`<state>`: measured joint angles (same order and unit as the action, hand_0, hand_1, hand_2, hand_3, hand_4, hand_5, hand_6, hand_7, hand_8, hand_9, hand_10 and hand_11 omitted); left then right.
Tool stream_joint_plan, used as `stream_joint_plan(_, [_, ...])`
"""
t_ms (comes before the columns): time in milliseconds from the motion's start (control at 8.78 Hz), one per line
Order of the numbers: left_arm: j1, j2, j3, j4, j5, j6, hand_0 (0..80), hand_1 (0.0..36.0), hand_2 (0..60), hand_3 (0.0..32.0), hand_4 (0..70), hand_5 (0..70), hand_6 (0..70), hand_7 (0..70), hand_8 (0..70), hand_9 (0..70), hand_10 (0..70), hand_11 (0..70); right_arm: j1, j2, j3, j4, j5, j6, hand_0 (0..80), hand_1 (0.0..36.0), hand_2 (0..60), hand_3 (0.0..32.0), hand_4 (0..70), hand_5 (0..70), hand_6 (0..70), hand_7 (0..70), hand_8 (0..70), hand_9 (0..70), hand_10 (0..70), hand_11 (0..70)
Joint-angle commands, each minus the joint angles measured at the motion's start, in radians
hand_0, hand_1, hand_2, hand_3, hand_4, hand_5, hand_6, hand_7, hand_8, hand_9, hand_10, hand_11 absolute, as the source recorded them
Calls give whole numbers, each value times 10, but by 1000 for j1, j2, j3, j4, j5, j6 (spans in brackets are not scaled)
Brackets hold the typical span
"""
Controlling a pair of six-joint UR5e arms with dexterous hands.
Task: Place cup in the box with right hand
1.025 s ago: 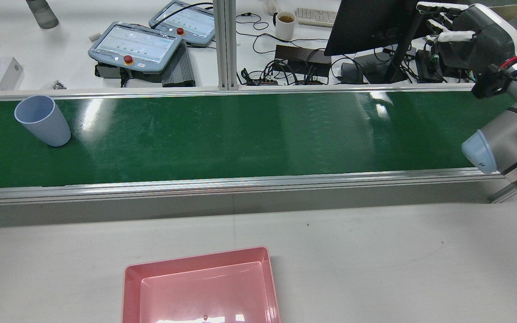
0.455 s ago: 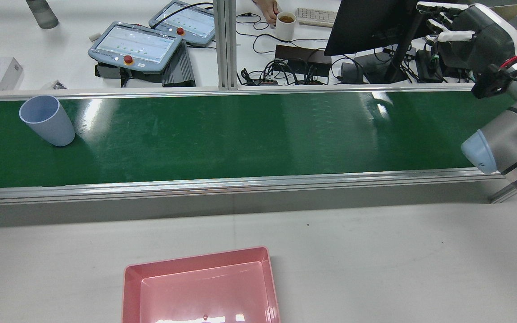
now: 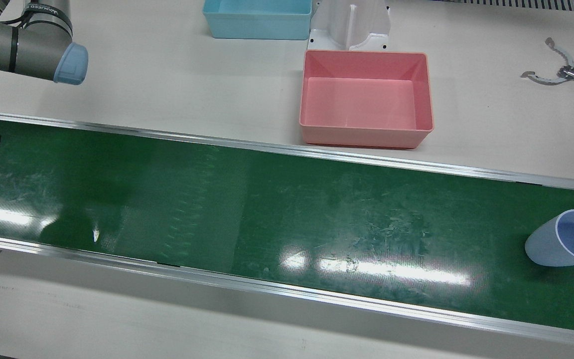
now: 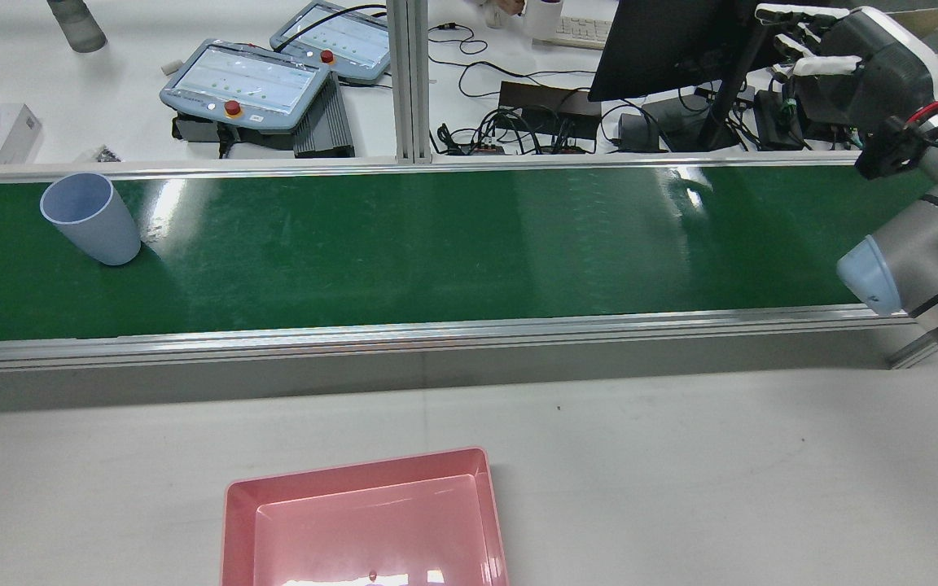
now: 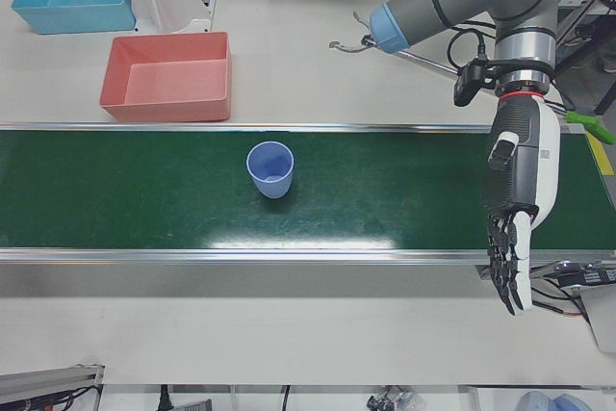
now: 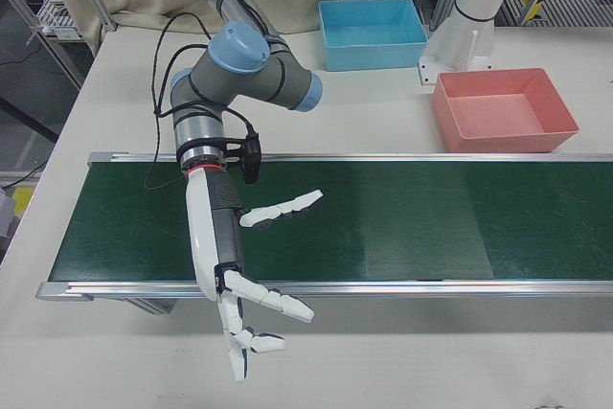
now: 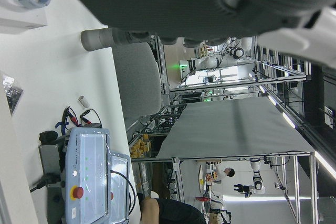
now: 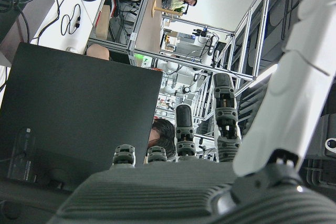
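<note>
Cup (image 4: 91,218) upright on belt (image 4: 436,244), well apart from right hand (image 6: 239,275) fingers (image 6: 283,208), spread, empty. Risk: mistimed reach tips cup, misses pink box (image 3: 366,94).

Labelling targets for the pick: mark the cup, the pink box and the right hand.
cup (image 5: 270,169), left-front view, on its outer wall below the rim.
pink box (image 3: 365,137), front view, on its near outer wall.
right hand (image 6: 222,254), right-front view, on the palm section, fingers spread.
</note>
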<state>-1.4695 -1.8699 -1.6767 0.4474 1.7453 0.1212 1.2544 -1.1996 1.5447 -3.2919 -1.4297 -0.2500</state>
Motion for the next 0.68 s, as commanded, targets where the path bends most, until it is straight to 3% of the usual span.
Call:
stream_joint_plan(0, [0, 0, 0, 0, 0, 0, 0, 0, 0, 0, 0, 0, 0, 0, 0, 0, 0, 0, 0, 0, 0, 0, 0, 0, 525, 86, 0, 64, 255, 43, 69, 391, 3, 69, 33, 62])
stream_joint_plan(569, [0, 0, 0, 0, -1, 0, 0, 0, 0, 0, 0, 0, 0, 0, 0, 0, 0, 0, -1, 0, 0, 0, 0, 0, 525, 87, 0, 64, 256, 43, 70, 394, 4, 69, 33, 63])
